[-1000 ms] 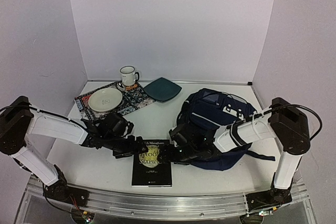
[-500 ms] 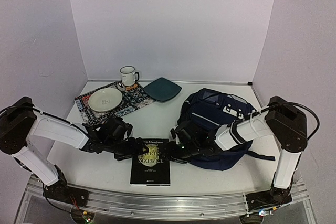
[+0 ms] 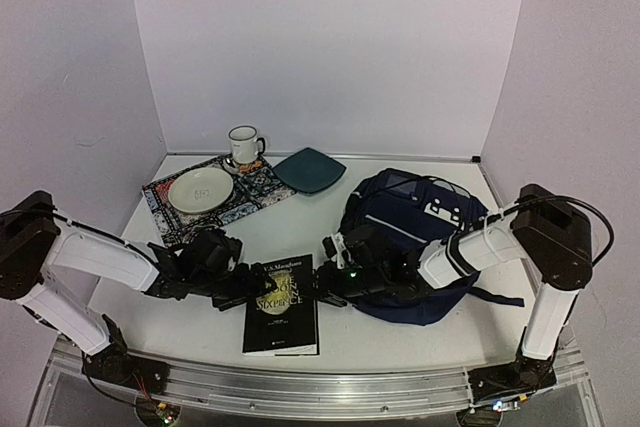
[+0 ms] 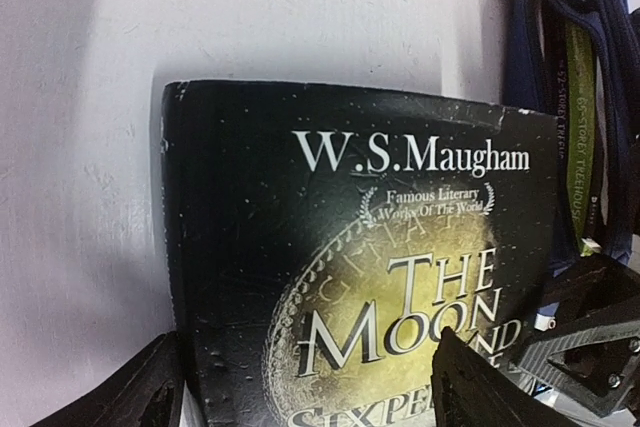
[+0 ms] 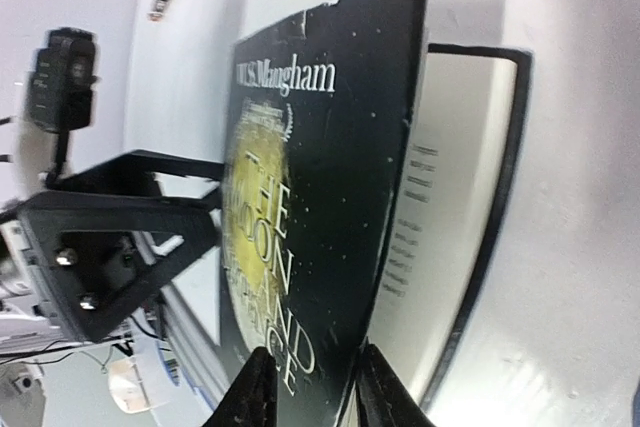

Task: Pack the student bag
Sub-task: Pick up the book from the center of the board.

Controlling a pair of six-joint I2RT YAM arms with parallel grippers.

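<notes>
Two grippers meet at a book (image 3: 283,309) lying near the bench (image 3: 300,225) front edge. Right gripper (image 3: 323,292) is clenched on the front cover's free edge, cover tilted up off the pages (printed page visible beneath in its wrist view). Left gripper (image 3: 253,285) is released, fingers spread wide: one at the spine edge, the other over the cover; can't tell if they touch it. Bag (image 3: 420,215) lies on the bench just right of the book, right forearm across its near side. Mug (image 3: 243,145), pale plate (image 3: 200,189) on a mat (image 3: 252,185) and a teal plate (image 3: 310,169) sit at the back, close together.
</notes>
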